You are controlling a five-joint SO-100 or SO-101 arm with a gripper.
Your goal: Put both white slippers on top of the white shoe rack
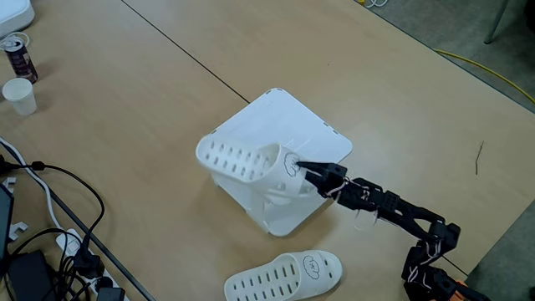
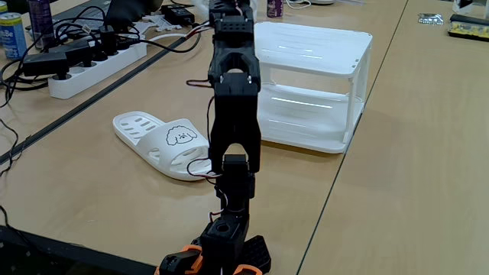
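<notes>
In a fixed view the white shoe rack (image 1: 288, 125) stands mid-table, its flat top showing. One white slipper (image 1: 241, 161) hangs tilted over the rack's left front edge, strap and face drawing toward my gripper (image 1: 303, 171), which is shut on that strap. The black arm (image 1: 393, 207) reaches in from the lower right. The other white slipper (image 1: 284, 277) lies flat on the table in front of the rack. In another fixed view the arm (image 2: 233, 99) rises in the foreground, the rack (image 2: 321, 46) behind it and the lying slipper (image 2: 164, 141) to its left.
A paper cup (image 1: 18, 94) and a drink can (image 1: 17, 55) stand at the far left. Cables and a power strip (image 2: 99, 61) crowd one table edge. A yellow cable (image 1: 485, 68) runs on the floor beyond the table.
</notes>
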